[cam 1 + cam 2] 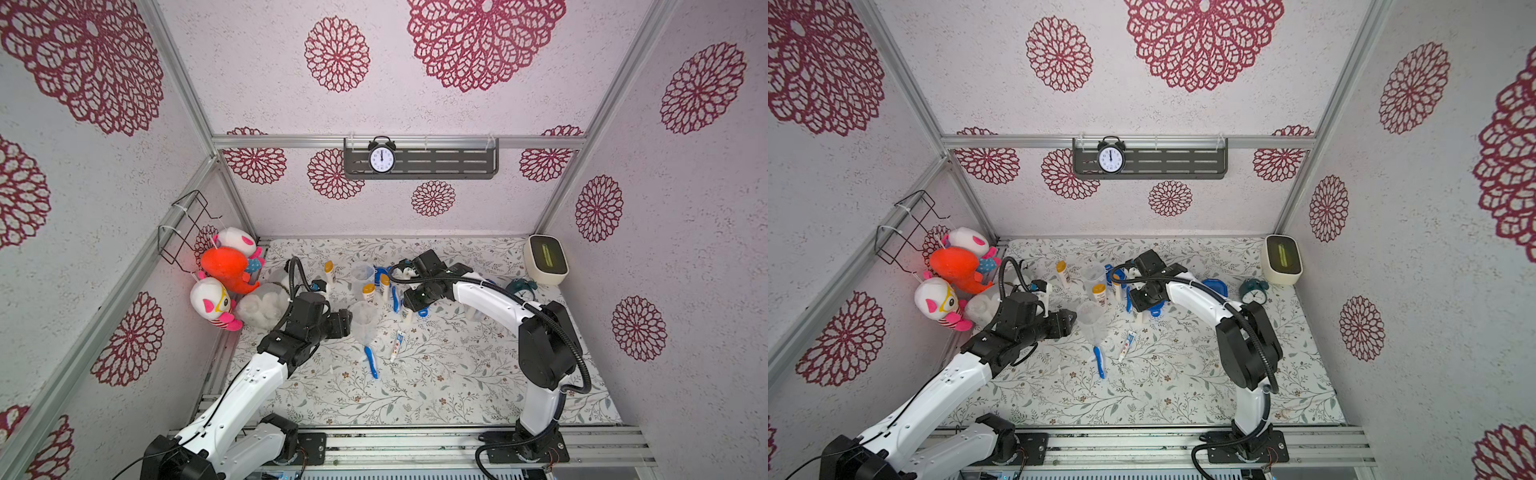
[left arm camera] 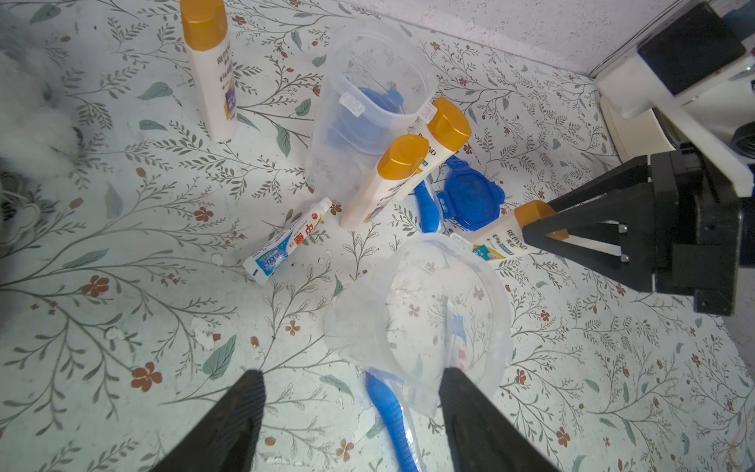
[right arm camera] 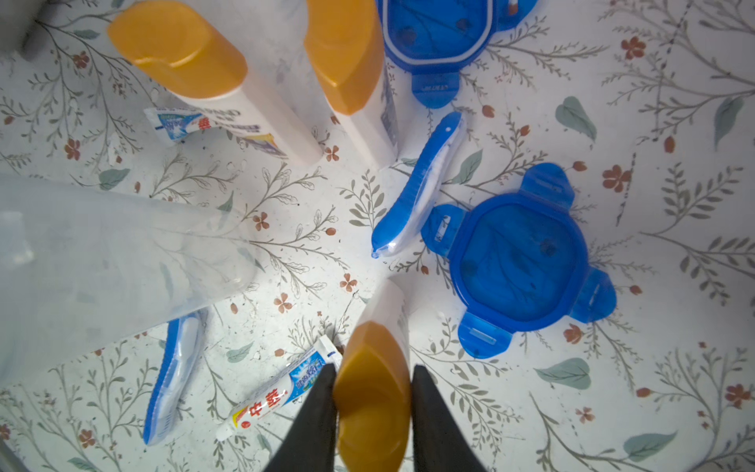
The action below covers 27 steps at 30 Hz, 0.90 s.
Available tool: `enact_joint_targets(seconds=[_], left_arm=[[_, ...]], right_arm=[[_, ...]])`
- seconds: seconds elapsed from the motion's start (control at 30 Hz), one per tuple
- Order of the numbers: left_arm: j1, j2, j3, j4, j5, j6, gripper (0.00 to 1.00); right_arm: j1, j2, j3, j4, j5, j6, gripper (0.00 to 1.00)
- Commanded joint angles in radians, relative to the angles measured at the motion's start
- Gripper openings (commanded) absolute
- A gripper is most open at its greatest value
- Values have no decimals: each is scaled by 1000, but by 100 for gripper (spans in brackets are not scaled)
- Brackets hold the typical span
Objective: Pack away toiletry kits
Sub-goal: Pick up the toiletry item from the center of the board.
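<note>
My right gripper (image 3: 374, 392) is shut on the orange cap of a white bottle (image 3: 374, 412) that stands on the floral table beside a blue lid (image 3: 519, 261); both top views show that bottle (image 1: 407, 316) (image 1: 1142, 318) under the gripper. My left gripper (image 2: 351, 384) is open well above the table, beside the near clear jar (image 2: 416, 314), and a blue toothbrush (image 2: 392, 417) lies on the table by the jar. A second open jar (image 1: 361, 274), three more bottles (image 1: 329, 272) (image 1: 368, 293) (image 1: 384, 286) and a toothpaste tube (image 1: 397, 345) are scattered mid-table.
Plush toys (image 1: 224, 270) and a wire basket (image 1: 187, 224) hang at the left wall, with a white bag (image 1: 266, 303) below them. A teal alarm clock (image 1: 521, 286) and a cream box (image 1: 545, 259) sit back right. Another blue lid (image 3: 437, 28) lies past the bottles.
</note>
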Motion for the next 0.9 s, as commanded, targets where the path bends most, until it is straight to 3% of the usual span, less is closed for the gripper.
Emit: enact_joint_targets(seconds=[0.0,0.2,0.33,0.47,0.67,0.87], left_arm=[[4,-9,-20,53,-11,-21,70],[4,-7,-33,93,-18,-8,70],[13,1,-35,96,-76,-33,68],[30,-3,-42,113,-56,-47,67],[44,-27,-53,111,-67,-52,66],[61,-57,-75,117,-59,-69,66]], right_arm=[[14,-30,41,-18,48,-15,21],[29,-135,95,-97,62,-29,19],[35,-222,135,-136,-8,-27,18],[57,-266,166,-120,-96,-19,19],[118,-250,236,-88,-179,-16,19],[190,-146,371,-141,-147,-40,19]])
